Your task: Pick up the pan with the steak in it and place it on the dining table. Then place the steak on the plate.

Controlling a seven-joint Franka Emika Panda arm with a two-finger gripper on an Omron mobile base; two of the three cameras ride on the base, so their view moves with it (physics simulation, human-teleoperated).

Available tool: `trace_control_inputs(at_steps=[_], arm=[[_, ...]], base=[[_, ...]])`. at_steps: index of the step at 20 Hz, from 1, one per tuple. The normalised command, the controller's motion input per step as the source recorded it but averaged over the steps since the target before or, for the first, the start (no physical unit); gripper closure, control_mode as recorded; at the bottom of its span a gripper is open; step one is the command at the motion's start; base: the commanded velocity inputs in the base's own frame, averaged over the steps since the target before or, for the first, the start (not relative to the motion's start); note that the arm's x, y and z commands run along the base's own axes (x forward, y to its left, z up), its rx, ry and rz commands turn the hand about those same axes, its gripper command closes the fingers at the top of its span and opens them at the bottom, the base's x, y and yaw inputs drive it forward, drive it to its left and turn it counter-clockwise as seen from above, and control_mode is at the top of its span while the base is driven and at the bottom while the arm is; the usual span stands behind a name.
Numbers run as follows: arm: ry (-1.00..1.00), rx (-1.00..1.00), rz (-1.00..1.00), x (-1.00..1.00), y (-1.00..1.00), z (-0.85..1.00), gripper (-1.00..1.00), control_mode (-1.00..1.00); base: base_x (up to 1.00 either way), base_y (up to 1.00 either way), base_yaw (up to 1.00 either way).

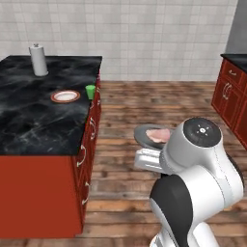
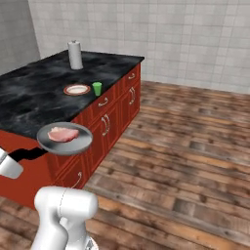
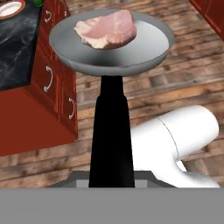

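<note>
The grey pan (image 3: 114,61) hangs in the air over the wooden floor, to the right of the dining table (image 1: 34,125). My gripper (image 3: 111,177) is shut on its straight black handle (image 3: 111,131). The pinkish steak (image 3: 107,29) lies flat inside the pan, toward its far side. In the right base view the pan (image 2: 80,142) with the steak (image 2: 62,134) floats in front of the table's red drawer fronts (image 2: 105,124), and the gripper (image 2: 10,165) holds the handle at the left edge. The plate (image 1: 65,96) with its reddish rim rests on the black marble top near the table's right edge.
A green cup (image 1: 90,91) stands just right of the plate, at the table's edge. A paper towel roll (image 1: 38,60) stands at the far end of the table. More red cabinets (image 1: 231,96) line the right wall. Open wooden floor (image 2: 185,146) lies between them.
</note>
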Motion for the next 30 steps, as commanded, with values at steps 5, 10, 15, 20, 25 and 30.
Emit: trace_control_inputs(at_steps=[5,10,15,20,25,30], arm=[[0.00,0.00,0.00,0.00,0.00,0.00,1.00,1.00],[0.00,0.00,0.00,0.00,0.00,0.00,1.00,1.00],[0.00,0.00,0.00,0.00,0.00,0.00,1.00,1.00],[0.00,0.00,0.00,0.00,0.00,0.00,1.00,1.00],[0.00,0.00,0.00,0.00,0.00,0.00,1.00,1.00],[0.00,0.00,0.00,0.00,0.00,0.00,1.00,1.00]], base=[[-0.04,-0.97,-0.04],[0.59,-0.53,-0.05],[1.00,-0.35,-0.03],[1.00,-0.35,-0.02],[0.96,-0.26,0.00],[0.56,-0.29,0.09]])
